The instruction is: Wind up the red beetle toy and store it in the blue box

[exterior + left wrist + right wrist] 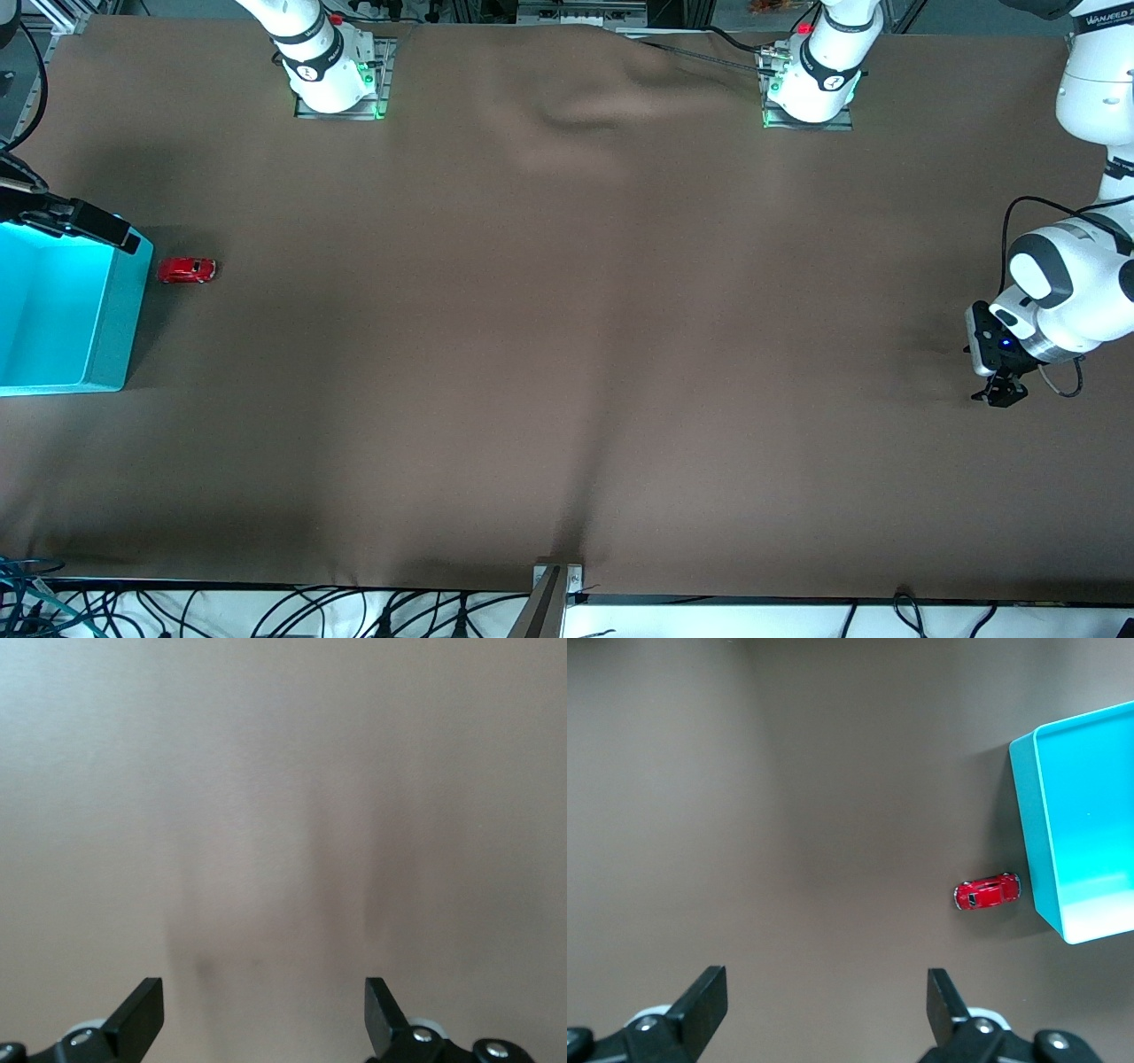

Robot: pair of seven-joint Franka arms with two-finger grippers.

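While both arms are moving, I log the red beetle toy (187, 270) on the brown counter (567, 354) at the right arm's end, just beside the blue box's (106, 310) wall and not touching it, level with the box's corner farthest from the front camera. My right wrist camera shows the right hand (824, 1010) high over the counter with fingers spread wide and nothing between them. Left hand (999, 390) hangs over the counter at the left arm's end, likewise wide and carrying nothing.
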